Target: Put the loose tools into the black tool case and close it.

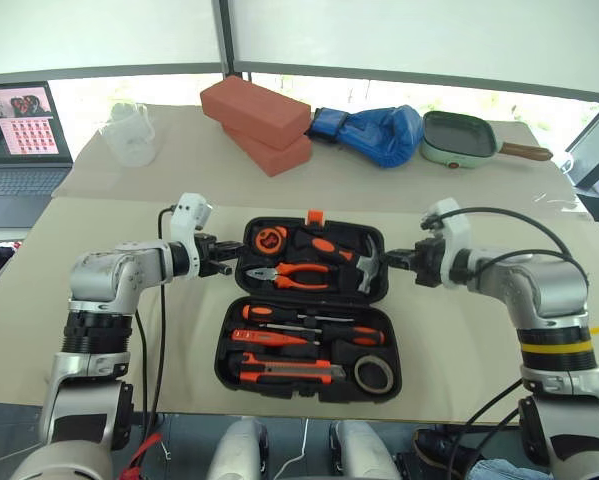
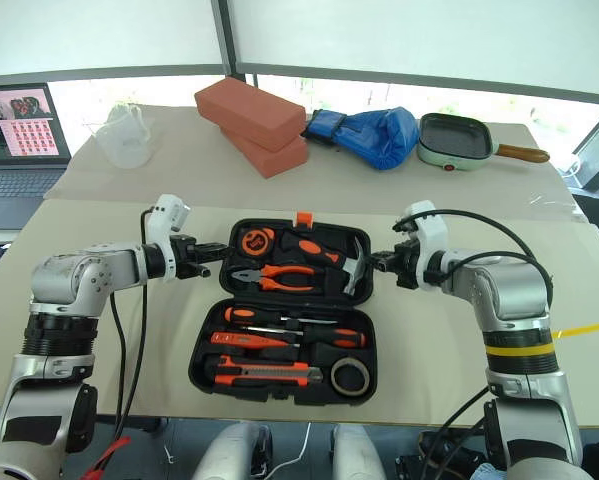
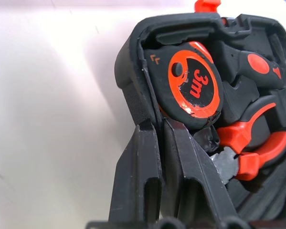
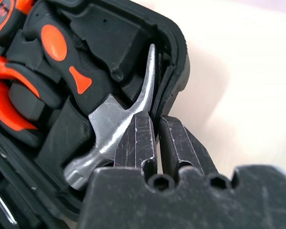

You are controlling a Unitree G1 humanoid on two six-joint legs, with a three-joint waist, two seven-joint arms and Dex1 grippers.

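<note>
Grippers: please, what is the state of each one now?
Left gripper: shut on the black tool case, its left rim.
Right gripper: shut on its right rim.

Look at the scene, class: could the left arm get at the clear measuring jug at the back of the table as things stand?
Probably not right away. The left gripper is clamped on the rim of the black tool case, and the clear measuring jug stands well beyond it. The table between them is bare, so only the grip and the distance hinder it.

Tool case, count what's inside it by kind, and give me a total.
In the black tool case:
screwdrivers: 3
utility knife: 1
tape roll: 1
pliers: 1
hammer: 1
tape measure: 1
Total: 8
</note>
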